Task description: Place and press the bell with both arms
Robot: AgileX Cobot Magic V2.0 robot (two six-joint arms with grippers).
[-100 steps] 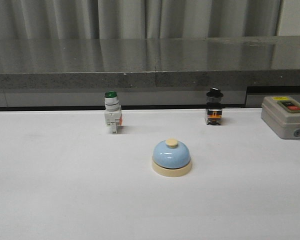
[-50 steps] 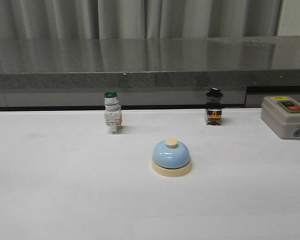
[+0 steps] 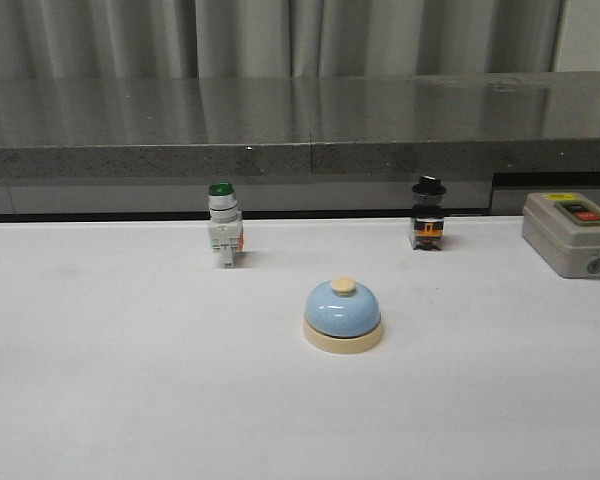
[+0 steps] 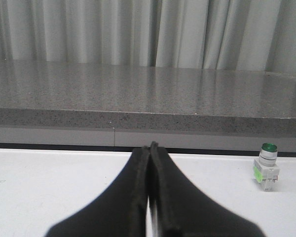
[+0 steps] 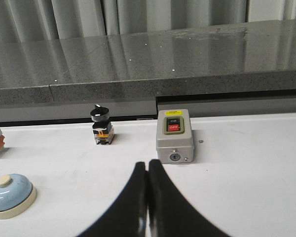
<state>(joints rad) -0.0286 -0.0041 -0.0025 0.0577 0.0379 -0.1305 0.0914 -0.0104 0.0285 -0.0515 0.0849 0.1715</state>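
The pale-blue bell (image 3: 343, 314) with its cream base and cream top button stands upright on the white table, near the middle in the front view. It also shows in the right wrist view (image 5: 10, 195), off to one side of the fingers. My left gripper (image 4: 149, 147) is shut and empty, above bare table; the bell does not show in its view. My right gripper (image 5: 147, 164) is shut and empty, in front of the grey box. Neither arm shows in the front view.
A green-capped white switch (image 3: 224, 225) stands behind the bell to the left, also in the left wrist view (image 4: 267, 167). A black-capped switch (image 3: 428, 213) stands behind to the right. A grey ON/OFF switch box (image 3: 572, 234) sits at far right. A grey stone ledge (image 3: 300, 125) runs along the back.
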